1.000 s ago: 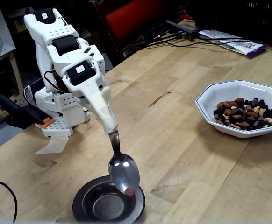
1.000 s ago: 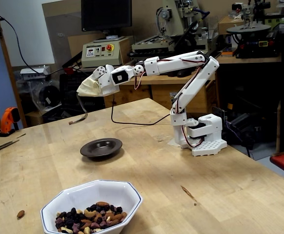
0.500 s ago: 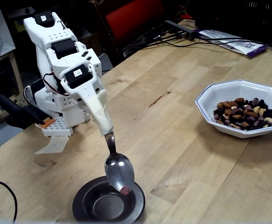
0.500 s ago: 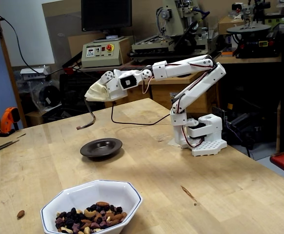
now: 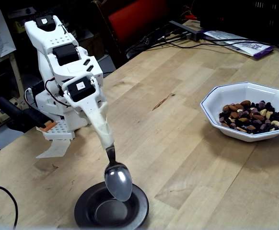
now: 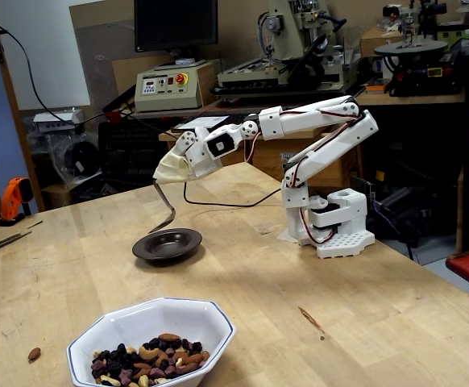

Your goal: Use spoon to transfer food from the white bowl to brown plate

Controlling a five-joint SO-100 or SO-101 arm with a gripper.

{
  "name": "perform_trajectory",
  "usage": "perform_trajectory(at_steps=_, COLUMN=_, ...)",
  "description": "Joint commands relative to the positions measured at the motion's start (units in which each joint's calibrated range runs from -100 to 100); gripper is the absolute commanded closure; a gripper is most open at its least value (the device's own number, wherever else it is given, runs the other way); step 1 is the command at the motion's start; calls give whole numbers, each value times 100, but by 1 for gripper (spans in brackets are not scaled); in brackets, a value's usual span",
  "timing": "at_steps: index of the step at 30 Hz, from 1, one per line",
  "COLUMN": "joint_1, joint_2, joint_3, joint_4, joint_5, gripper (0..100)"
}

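My gripper point(image 5: 104, 127) is wrapped in pale tape and shut on the handle of the spoon point(image 5: 118, 181). The spoon hangs steeply downward, its bowl just above the brown plate point(image 5: 140, 210). No food shows in the spoon. In the other fixed view the spoon point(image 6: 166, 211) tips down from the gripper point(image 6: 172, 168) over the brown plate point(image 6: 188, 239). The white bowl point(image 5: 235, 93) sits far to the right with the food point(image 5: 251, 116) heaped in it. It appears nearest the camera as the white bowl point(image 6: 162, 316) with food point(image 6: 150, 361).
The arm's white base point(image 6: 335, 230) stands at the table's back edge. A loose almond point(image 6: 34, 353) lies on the wood beside the bowl. Cables and papers point(image 5: 235, 43) lie at the far end of the table. Workshop machines stand behind the table.
The arm has lowered and tilted the spoon down toward the brown plate. The single dark piece seen at the spoon's tip earlier no longer shows on it.
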Motion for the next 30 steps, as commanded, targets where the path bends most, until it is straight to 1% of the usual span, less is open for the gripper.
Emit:
perform_trajectory(at_steps=1, joint_1=36, joint_2=-235, joint_3=-113, joint_4=180, joint_5=5, gripper=95)
perform_trajectory(at_steps=24, joint_1=-45, joint_2=-261, joint_3=-157, joint_4=314, joint_5=39, gripper=95)
perform_trajectory(at_steps=27, joint_1=-341, joint_2=-269, joint_3=-157, joint_4=322, joint_5=39, gripper=95)
perform_trajectory(at_steps=30, joint_1=-875, joint_2=-518, joint_3=-157, joint_4=639, joint_5=39, gripper=95)
